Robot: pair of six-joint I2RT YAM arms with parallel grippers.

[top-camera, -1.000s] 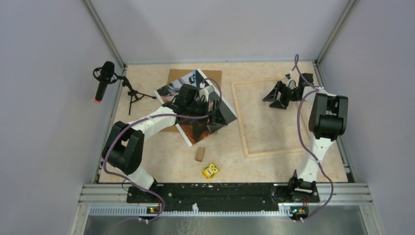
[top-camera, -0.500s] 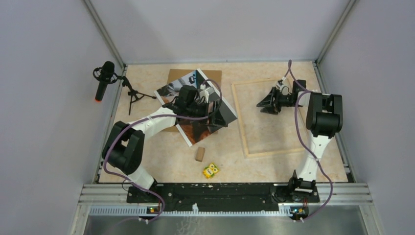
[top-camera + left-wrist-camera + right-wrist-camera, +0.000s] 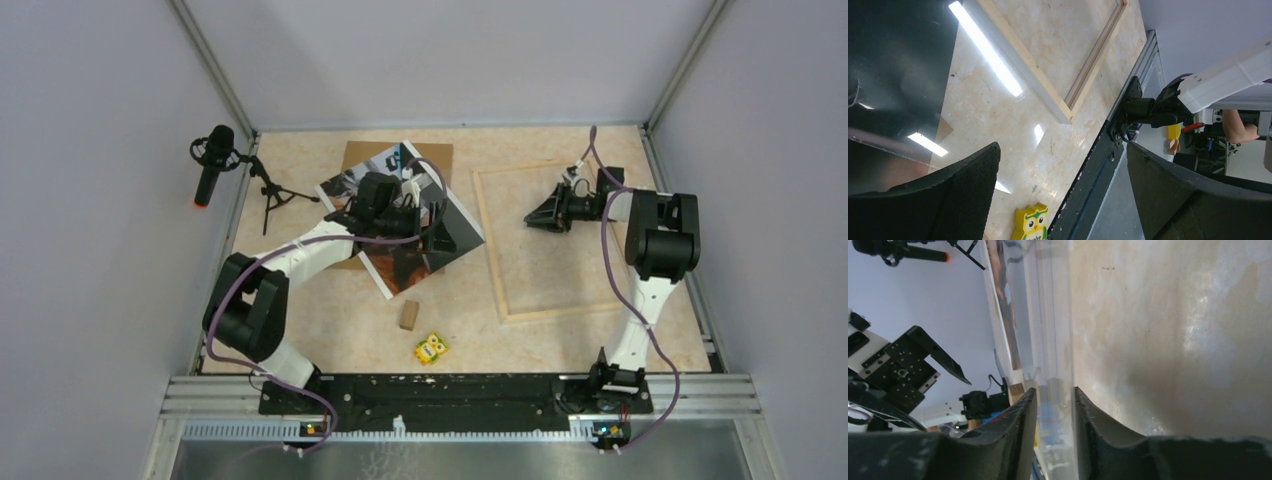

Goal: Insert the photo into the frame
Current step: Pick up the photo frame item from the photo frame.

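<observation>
The photo point(image 3: 400, 265), a glossy dark print with a white border, lies tilted, partly on the brown backing board point(image 3: 440, 155). My left gripper point(image 3: 428, 226) hovers over the photo's right part, open and empty. In the left wrist view point(image 3: 1063, 145) the photo's dark sheen point(image 3: 893, 65) fills the upper left. The pale wood frame point(image 3: 545, 312) lies flat on the right. My right gripper point(image 3: 530, 217) is low inside it, rolled on its side and pointing at the left strip point(image 3: 1048, 315). Its jaws point(image 3: 1053, 390) stand a narrow gap apart with a clear plastic piece between them.
A yellow owl toy point(image 3: 431, 347) and a small wooden block point(image 3: 408, 315) lie in front of the photo; the owl also shows in the left wrist view point(image 3: 1032, 222). A microphone on a tripod point(image 3: 212, 160) stands at the far left. Grey walls enclose the table.
My right gripper has moved left across the inside of the frame toward its left strip and rolled, so it looks narrower from above. My left gripper has shifted slightly back over the photo.
</observation>
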